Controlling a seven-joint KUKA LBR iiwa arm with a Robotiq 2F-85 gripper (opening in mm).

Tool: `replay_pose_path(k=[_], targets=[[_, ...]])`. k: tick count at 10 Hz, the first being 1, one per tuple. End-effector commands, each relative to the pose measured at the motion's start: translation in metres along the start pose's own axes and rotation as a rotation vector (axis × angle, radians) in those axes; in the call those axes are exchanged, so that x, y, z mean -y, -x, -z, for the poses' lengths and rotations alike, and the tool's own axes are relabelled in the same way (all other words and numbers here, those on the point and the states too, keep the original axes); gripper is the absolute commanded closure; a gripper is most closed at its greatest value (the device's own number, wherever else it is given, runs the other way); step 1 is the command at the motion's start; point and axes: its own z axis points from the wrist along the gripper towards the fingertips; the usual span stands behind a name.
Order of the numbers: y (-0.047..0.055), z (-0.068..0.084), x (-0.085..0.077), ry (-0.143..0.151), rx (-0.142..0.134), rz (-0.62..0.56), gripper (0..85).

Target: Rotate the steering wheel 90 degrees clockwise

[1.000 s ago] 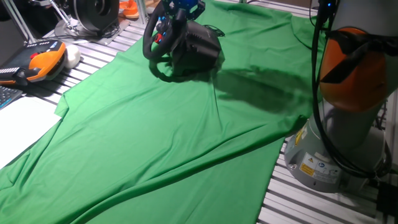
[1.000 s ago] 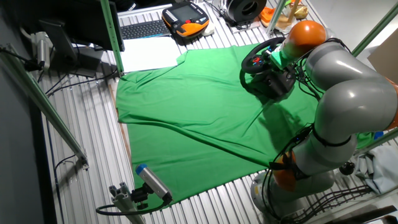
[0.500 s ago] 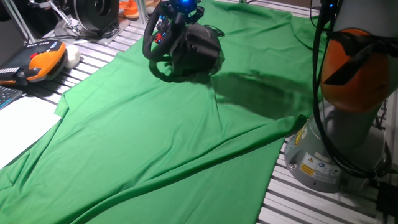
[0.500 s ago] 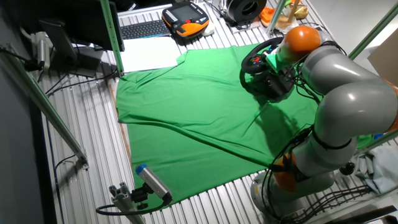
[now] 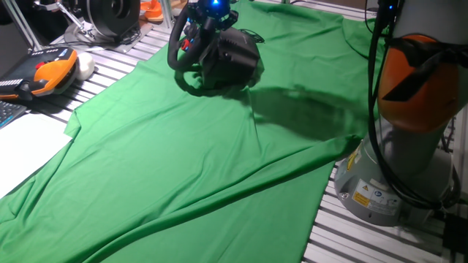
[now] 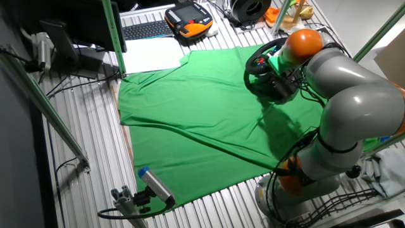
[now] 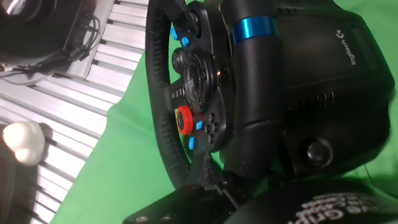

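Observation:
The steering wheel is black, stands upright on its bulky black base and sits at the far end of the green cloth. It also shows in the other fixed view. My gripper, with a blue light on it, is at the top of the wheel's rim. In the hand view the rim and the hub with its red button and blue buttons fill the frame. The rim runs down between my black fingers. My gripper stands around the rim; the grip itself is hidden.
An orange teach pendant and a white object lie left of the cloth. A round black-and-silver disc device stands behind the wheel. The arm's base is at the right. A keyboard lies beside the pendant.
My gripper has shifted slightly left and down at the wheel's top. The wheel and its base look the same.

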Motion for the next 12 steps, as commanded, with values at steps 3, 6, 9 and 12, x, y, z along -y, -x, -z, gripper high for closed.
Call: replay_pose_path(k=[3, 6, 9, 12], targets=[[-0.004, -0.002, -0.002, 0.01, 0.019, -0.024, 68.0], [-0.006, -0.005, -0.003, 0.025, 0.03, -0.041, 68.0], [-0.009, -0.01, -0.005, 0.045, 0.05, -0.063, 68.0], [-0.011, -0.01, -0.006, 0.024, 0.039, -0.056, 68.0]])
